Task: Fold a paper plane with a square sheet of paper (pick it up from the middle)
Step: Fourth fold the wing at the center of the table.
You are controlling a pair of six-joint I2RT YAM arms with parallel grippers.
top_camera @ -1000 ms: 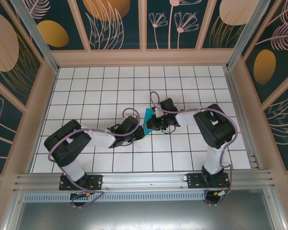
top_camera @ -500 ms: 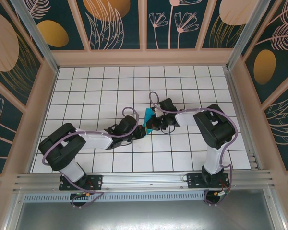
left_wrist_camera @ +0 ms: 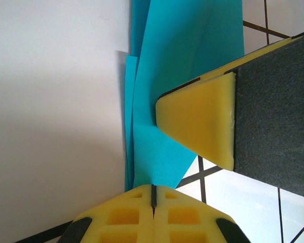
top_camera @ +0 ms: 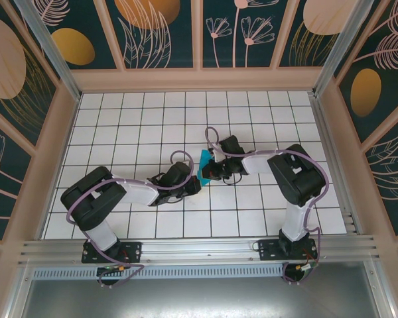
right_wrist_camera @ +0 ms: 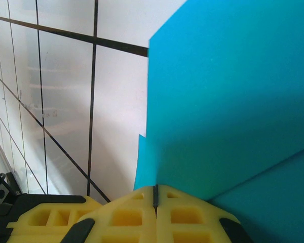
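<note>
From above we see the folded paper [top_camera: 204, 161] as a small teal patch where both low-stretched arms meet; up close its layered edges fan ahead of the left gripper [left_wrist_camera: 153, 187] and right gripper [right_wrist_camera: 155, 188], each clamped tight on it.

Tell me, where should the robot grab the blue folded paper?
Probably by an edge, sliding in along the sheet to pinch its two flat faces. The folded paper is thin, stacked layers with nothing thick to hold. The left gripper and right gripper are both shut on its edges that way.
</note>
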